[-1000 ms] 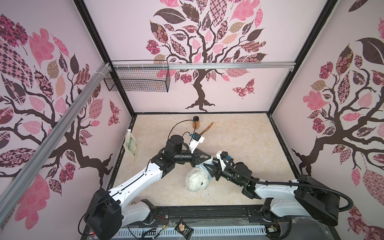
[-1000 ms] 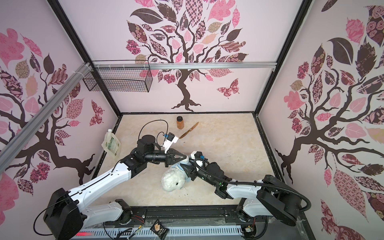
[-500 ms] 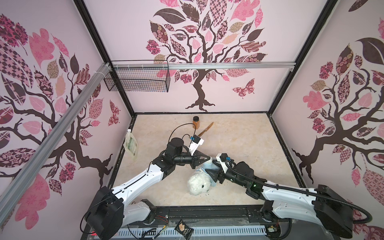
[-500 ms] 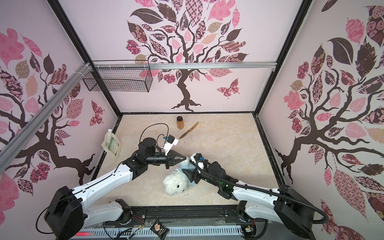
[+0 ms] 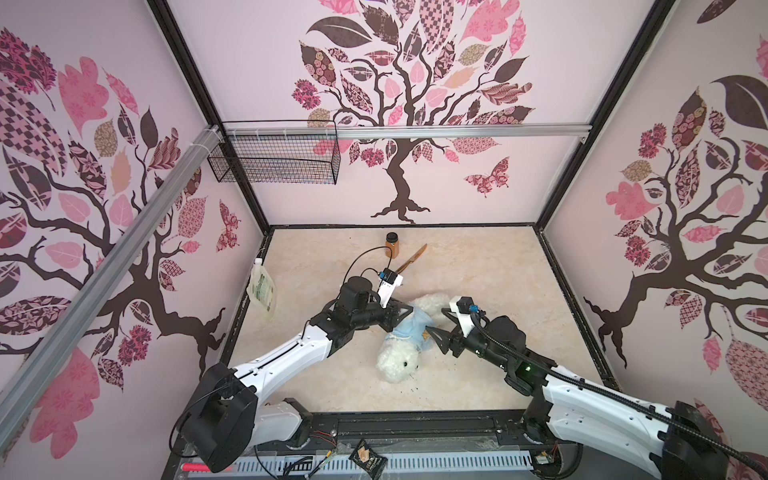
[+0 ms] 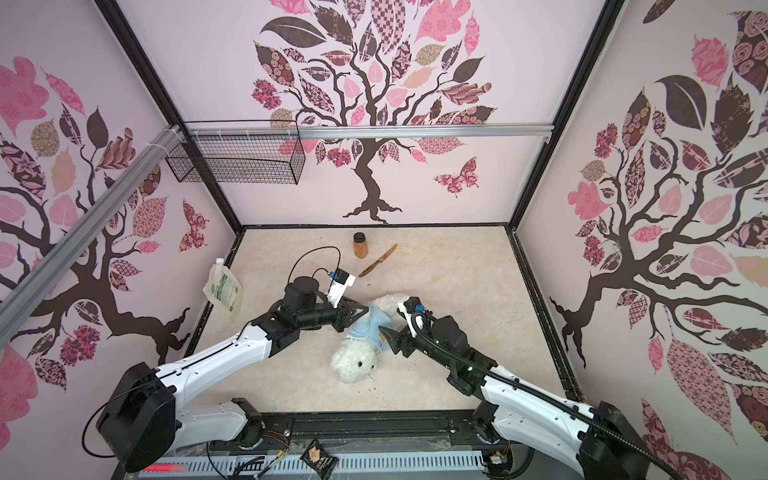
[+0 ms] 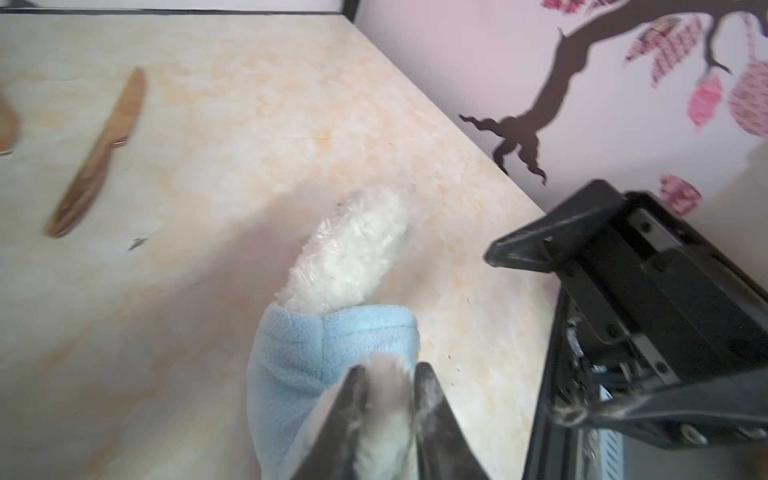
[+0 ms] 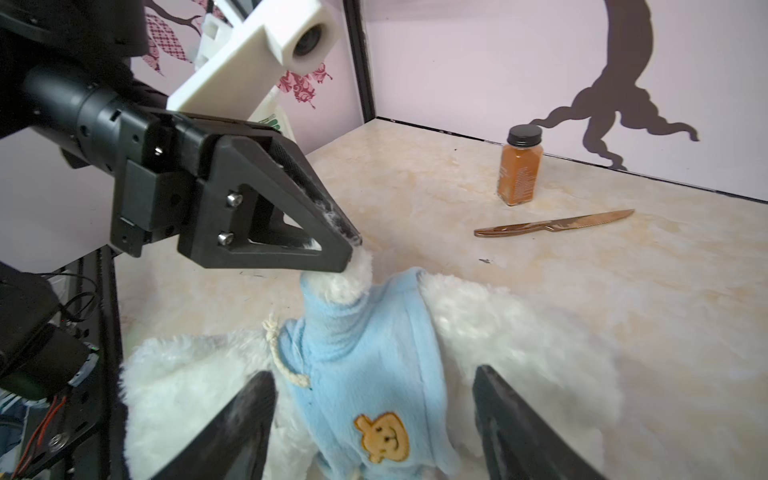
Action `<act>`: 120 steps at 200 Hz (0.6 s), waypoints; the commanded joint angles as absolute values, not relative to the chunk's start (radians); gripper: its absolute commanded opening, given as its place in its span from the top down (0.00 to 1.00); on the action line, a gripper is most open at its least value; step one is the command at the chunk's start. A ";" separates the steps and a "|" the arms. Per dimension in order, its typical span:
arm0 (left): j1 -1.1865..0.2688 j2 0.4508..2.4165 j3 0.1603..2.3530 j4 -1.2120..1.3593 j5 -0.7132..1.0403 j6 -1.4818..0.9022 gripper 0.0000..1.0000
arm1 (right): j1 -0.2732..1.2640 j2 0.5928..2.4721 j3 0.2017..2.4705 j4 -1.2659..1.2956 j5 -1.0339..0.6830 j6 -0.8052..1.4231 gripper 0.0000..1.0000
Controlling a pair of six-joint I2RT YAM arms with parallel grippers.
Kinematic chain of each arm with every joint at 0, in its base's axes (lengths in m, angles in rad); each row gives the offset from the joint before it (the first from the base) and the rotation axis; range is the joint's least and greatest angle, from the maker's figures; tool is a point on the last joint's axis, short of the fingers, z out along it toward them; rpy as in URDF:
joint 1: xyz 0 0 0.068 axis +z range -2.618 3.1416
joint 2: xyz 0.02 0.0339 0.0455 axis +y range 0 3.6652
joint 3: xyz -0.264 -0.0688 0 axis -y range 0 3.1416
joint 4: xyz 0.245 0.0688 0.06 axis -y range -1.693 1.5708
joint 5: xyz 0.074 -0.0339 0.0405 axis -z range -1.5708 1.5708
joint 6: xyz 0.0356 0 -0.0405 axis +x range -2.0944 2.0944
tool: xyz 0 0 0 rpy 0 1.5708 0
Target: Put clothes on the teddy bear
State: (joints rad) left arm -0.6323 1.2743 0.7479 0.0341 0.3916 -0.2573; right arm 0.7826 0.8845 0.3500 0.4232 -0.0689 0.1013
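Observation:
The teddy bear (image 5: 397, 361) (image 6: 353, 361) lies on its side with its head toward the table's front, wearing a light blue shirt (image 5: 409, 328) (image 6: 368, 326) (image 8: 374, 340). My left gripper (image 5: 409, 311) (image 6: 365, 309) (image 7: 388, 374) (image 8: 353, 249) pinches the white paw that pokes out of one sleeve and holds that arm up. My right gripper (image 5: 434, 340) (image 6: 388, 340) (image 8: 374, 374) stands wide open just in front of the shirted belly, its fingers either side and touching nothing. A bare white leg (image 7: 353, 257) sticks out below the shirt's hem.
An orange spice jar (image 5: 392, 244) (image 8: 520, 170) and a copper knife (image 5: 411, 259) (image 7: 99, 153) (image 8: 552, 224) lie toward the back wall. A pouch (image 5: 262, 286) leans at the left wall. A wire basket (image 5: 274, 158) hangs high on the rail.
My right gripper has spread its jaws wide and come off the shirt, moving a little to the right. The left gripper stays at the paw, its jaws slightly eased. The bear has barely shifted.

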 commanded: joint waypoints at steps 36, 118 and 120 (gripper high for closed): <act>-0.553 1.160 0.728 -0.030 -0.109 -0.332 0.49 | 0.778 0.973 0.402 0.374 -0.014 0.127 0.22; -0.551 0.833 0.581 -0.345 -0.245 -0.541 0.24 | 0.689 1.278 0.622 0.323 -0.149 0.190 0.21; -0.551 0.824 0.572 -0.347 -0.240 -0.554 0.23 | 0.684 1.291 0.627 0.325 -0.159 0.194 0.21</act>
